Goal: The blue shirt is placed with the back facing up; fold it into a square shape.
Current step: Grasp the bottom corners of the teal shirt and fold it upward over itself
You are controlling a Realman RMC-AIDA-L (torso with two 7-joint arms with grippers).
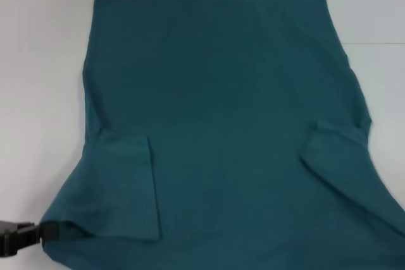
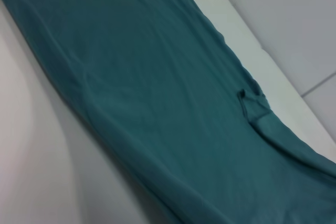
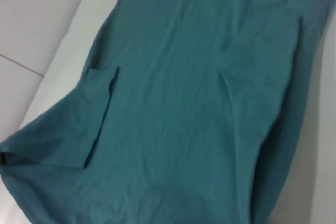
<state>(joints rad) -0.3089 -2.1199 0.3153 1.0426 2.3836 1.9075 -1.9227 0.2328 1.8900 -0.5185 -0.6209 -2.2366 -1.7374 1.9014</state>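
The blue shirt (image 1: 221, 124) lies spread on the white table, plain side up, with both sleeves folded in over the body. It also fills the left wrist view (image 2: 157, 87) and the right wrist view (image 3: 199, 103). My left gripper (image 1: 43, 230) sits at the near left of the head view, shut on the shirt's near left corner. My right gripper (image 3: 3, 158) is outside the head view. In the right wrist view my left gripper's dark tip shows, with the shirt's near left corner drawn to a point in it.
The white table (image 1: 38, 93) shows bare strips to the left, right and behind the shirt. Its right edge (image 3: 68, 40) runs close beside the shirt, with tiled floor (image 3: 31, 14) beyond it.
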